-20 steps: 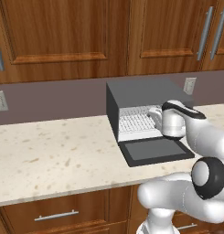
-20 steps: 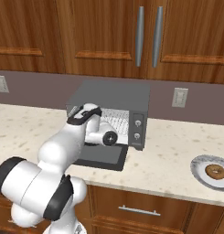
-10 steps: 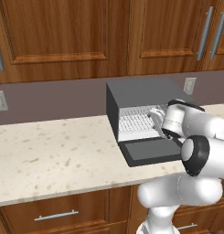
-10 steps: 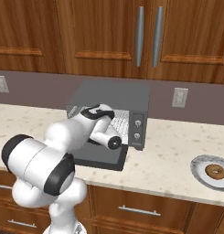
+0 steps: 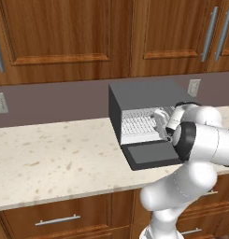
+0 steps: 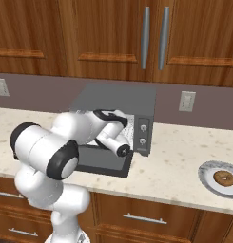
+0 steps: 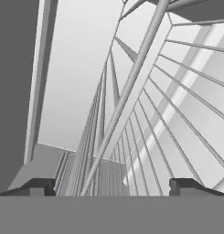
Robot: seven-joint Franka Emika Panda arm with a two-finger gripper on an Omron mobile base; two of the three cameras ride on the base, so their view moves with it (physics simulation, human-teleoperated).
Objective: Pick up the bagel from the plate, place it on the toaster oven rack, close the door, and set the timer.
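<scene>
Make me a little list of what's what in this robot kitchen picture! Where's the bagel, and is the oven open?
bagel: on the plate, on the counter right of the oven
toaster oven: on the counter, open
door: folded down flat
toaster oven rack: inside, nothing on it
gripper: open, holding nothing, at the oven's mouth, close over the rack

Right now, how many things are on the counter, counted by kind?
Toaster oven: 1
Plate: 1
Bagel: 1
Total: 3
</scene>
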